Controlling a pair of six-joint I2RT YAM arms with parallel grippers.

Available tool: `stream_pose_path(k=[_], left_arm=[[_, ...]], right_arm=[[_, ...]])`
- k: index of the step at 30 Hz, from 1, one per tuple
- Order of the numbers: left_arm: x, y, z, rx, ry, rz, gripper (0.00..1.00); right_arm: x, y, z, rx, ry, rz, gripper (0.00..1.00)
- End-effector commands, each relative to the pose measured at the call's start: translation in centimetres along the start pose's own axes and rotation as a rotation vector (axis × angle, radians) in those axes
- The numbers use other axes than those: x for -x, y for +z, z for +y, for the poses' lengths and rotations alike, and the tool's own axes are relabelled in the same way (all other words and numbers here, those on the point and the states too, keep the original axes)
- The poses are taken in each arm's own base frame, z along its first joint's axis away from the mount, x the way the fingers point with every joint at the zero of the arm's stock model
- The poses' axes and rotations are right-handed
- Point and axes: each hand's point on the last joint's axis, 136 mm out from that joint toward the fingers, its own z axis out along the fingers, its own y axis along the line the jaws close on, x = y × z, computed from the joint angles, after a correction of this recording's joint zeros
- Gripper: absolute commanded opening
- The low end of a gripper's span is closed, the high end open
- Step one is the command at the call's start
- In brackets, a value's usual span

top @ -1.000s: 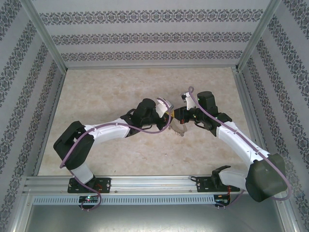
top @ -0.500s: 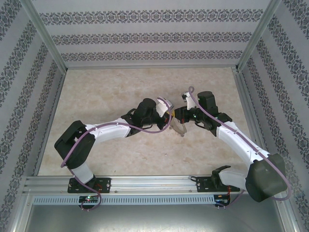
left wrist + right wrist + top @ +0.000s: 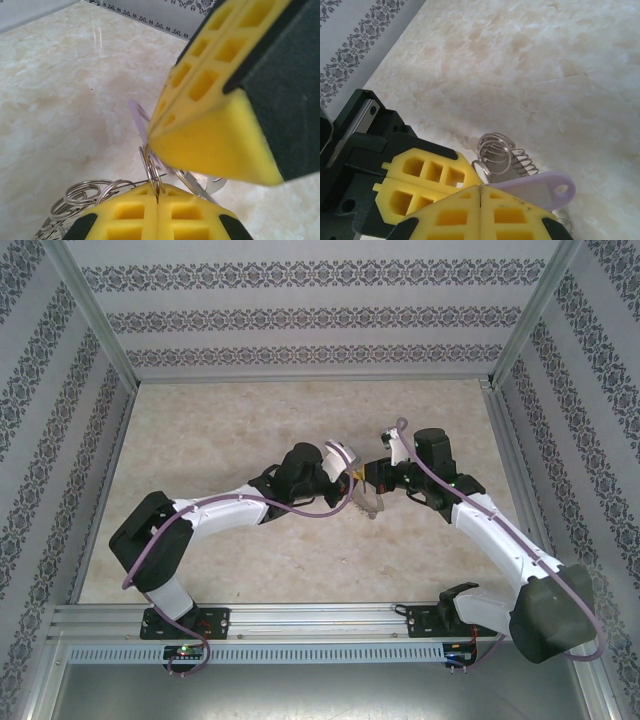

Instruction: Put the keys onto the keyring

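Over the middle of the table my left gripper (image 3: 352, 481) and right gripper (image 3: 369, 478) meet tip to tip. The left gripper (image 3: 158, 201) is shut on a thin silvery split ring (image 3: 151, 170) of the keyring, and the keyring's other silvery rings (image 3: 79, 196) hang in a bunch beside it. The right gripper (image 3: 480, 194) is shut on the key's pale lilac tag (image 3: 542, 189), which sticks out to the right. That tag (image 3: 137, 113) also pokes out behind the right fingers (image 3: 215, 125). The keyring's bunch (image 3: 368, 503) dangles below both tips. The left fingers (image 3: 427, 172) touch the right ones.
The marbled beige tabletop (image 3: 250, 430) is boxed in by patterned walls (image 3: 300, 310) at the back and both sides. An aluminium rail (image 3: 320, 618) carrying the arm bases runs along the near edge.
The left jaws have closed the last bit. The right wrist has shifted slightly away and to the right, and the hanging bunch of rings has risen a little.
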Motion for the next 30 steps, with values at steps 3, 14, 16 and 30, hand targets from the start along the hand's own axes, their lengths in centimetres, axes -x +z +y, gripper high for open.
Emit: stream_pose_path(k=[3, 14, 16, 30], left_arm=[[2.9, -1.6, -1.6, -0.043, 0.079, -0.093, 0.00], [3.9, -2.5, -1.7, -0.038, 0.103, -0.113, 0.00], [4.0, -2.5, -1.8, -0.039, 0.107, -0.114, 0.00], [3.2, -2.0, -1.7, -0.048, 0.119, -0.086, 0.00]], right_arm=[[0.2, -0.4, -0.5, -0.022, 0.016, -0.009, 0.00], [-0.6, -0.1, -1.0, -0.022, 0.036, 0.018, 0.00], [-0.8, -0.1, -0.9, -0.015, 0.038, 0.024, 0.01], [1.6, -2.8, -1.5, 0.028, 0.102, -0.120, 0.40]])
